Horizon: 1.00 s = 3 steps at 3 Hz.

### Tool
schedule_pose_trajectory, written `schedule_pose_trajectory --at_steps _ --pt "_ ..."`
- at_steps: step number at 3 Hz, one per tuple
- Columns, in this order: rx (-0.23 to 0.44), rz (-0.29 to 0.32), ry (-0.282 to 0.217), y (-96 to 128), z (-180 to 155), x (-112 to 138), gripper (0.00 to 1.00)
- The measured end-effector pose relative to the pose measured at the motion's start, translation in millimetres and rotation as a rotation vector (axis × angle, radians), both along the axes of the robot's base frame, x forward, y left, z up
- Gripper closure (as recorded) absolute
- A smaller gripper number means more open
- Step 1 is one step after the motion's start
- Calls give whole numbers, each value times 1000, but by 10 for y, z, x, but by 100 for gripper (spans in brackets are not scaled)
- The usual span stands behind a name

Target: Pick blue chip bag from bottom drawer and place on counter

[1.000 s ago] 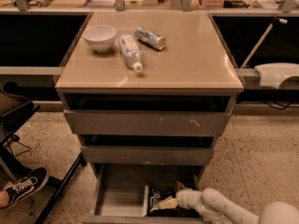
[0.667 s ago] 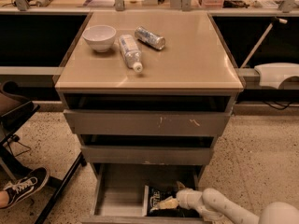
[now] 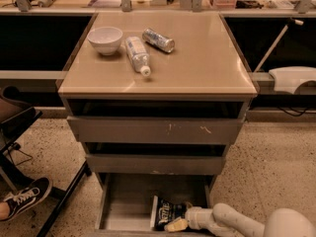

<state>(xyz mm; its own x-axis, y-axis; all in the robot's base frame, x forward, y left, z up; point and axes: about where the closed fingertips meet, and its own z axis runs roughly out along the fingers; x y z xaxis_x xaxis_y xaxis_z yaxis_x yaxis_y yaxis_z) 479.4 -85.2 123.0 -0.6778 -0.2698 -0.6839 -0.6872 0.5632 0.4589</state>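
Observation:
The blue chip bag [image 3: 166, 213] lies on the grey floor of the open bottom drawer [image 3: 126, 206], near its front right. My gripper [image 3: 177, 224] reaches in from the lower right on a white arm and sits at the bag's right front edge, touching it. The tan counter [image 3: 197, 58] is the top of the drawer cabinet above.
On the counter stand a white bowl [image 3: 105, 38], a lying plastic bottle [image 3: 137, 55] and a lying silver can [image 3: 158, 39]. The two upper drawers [image 3: 155, 130] are slightly open above the bag. A person's shoe [image 3: 24, 199] and a chair leg [image 3: 64, 201] are at the left.

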Motion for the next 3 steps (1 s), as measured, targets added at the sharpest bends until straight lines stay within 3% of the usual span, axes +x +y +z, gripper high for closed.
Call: schedule_pose_trajectory --at_steps 1,3 --pt "1 1 2 1 54 -6 19" --pt "1 1 2 1 57 -6 65"
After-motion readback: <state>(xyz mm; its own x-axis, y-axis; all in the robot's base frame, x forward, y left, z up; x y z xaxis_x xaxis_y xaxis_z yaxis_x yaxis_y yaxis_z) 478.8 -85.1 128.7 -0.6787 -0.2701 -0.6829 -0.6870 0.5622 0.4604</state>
